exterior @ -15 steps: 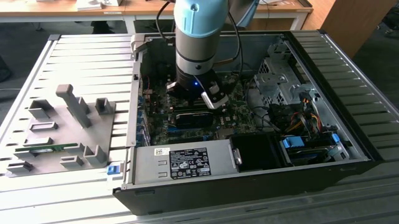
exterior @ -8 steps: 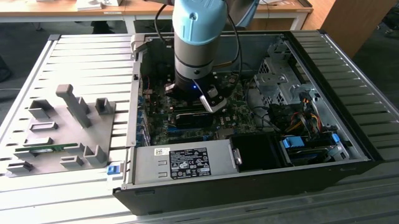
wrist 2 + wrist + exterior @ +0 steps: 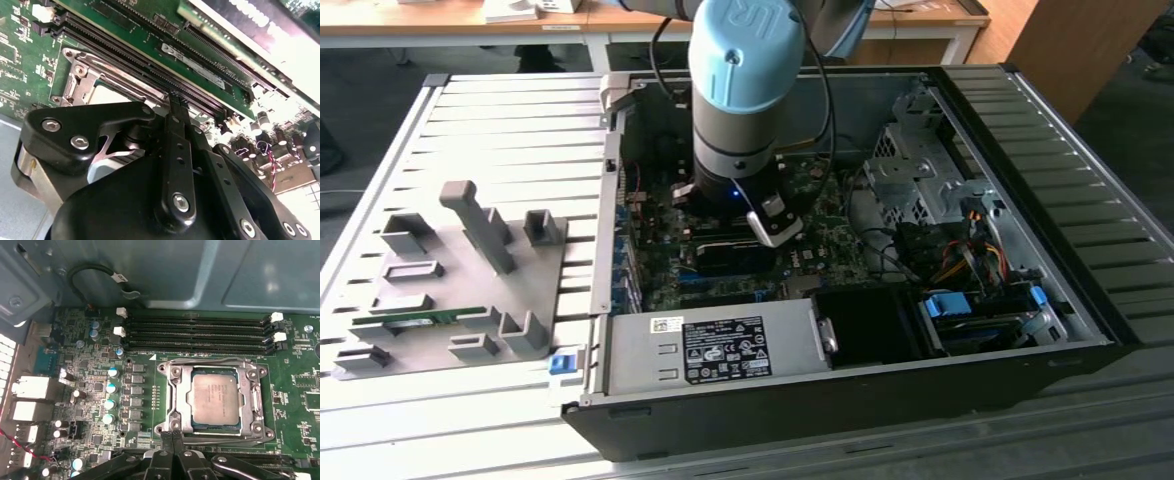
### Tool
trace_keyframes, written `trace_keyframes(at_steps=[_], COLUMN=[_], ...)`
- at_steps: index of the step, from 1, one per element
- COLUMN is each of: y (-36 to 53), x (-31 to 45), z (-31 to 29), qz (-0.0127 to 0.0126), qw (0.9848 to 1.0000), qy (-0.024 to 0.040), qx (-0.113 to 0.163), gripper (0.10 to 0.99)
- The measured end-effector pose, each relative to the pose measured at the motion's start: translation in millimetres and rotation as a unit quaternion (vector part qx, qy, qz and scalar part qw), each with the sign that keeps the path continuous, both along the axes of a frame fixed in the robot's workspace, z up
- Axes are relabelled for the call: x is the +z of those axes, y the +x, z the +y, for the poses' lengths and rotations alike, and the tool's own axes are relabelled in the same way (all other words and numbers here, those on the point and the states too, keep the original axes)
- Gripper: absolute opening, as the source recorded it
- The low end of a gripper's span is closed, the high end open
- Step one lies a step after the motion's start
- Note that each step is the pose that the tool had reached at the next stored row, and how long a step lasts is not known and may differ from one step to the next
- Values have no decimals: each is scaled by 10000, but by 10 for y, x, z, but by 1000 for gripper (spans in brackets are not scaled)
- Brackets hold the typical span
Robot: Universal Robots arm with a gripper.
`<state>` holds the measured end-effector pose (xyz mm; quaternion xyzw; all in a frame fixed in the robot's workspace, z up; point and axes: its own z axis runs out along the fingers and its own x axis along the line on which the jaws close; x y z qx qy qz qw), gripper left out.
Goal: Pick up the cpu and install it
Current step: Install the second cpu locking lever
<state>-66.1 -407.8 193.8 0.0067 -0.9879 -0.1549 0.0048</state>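
We see the small square silver-topped cpu sitting inside the metal socket frame on the green motherboard, black gripper just beside that frame, jaws pressed together, empty.

Exterior view overlooks the case; both wrist views probably hug its motherboard.

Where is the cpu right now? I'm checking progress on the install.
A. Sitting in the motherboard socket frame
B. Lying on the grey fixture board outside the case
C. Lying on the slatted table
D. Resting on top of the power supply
A: in the first wrist view the cpu sits flat inside the metal socket frame on the motherboard, with the gripper at the frame's edge.
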Motion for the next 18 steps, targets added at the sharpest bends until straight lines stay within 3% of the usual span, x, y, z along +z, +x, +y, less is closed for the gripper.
trace_keyframes(at_steps=[14, 18], y=[-36, -40], x=[-50, -62], z=[-25, -25], qz=[-1, 0], qw=[9996, 9995], qy=[292, 314], qx=[0, 0], gripper=[106, 106])
